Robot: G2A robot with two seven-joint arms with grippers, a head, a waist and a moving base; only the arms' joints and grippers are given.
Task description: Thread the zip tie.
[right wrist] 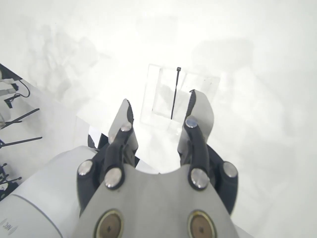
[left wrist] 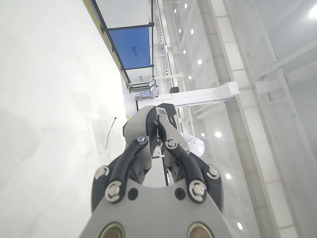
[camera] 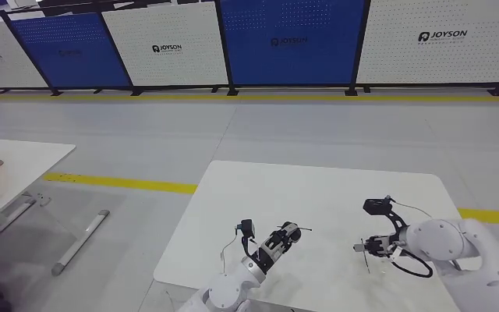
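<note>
Grey-and-black left gripper (left wrist: 157, 121): fingers pressed together on a thin dark strip (camera: 304, 229), which pokes out past the tips. The strip is too slim to identify, but it may be a second tie. Arm low over the near left part of the white table (camera: 312, 187), wrist rolled onto its side so the pads stand edge-on. This probably presents the pinched piece sideways toward the other arm.

Clear sheet (right wrist: 205, 82): flat on the table, right of centre. It likely serves as a fixed pick-up spot.

Black zip tie (right wrist: 175, 92): lying straight on the sheet, head end pointing away from the right wrist, tail toward it. Touching neither gripper.

Right gripper (right wrist: 159, 100): fingers spread wide and holding nothing. It hangs well above the sheet, pointed downward, with the tie's tail lying between the tips, closer to one finger. This pose reads as readiness to close on the tail, and threading has not begun.
</note>
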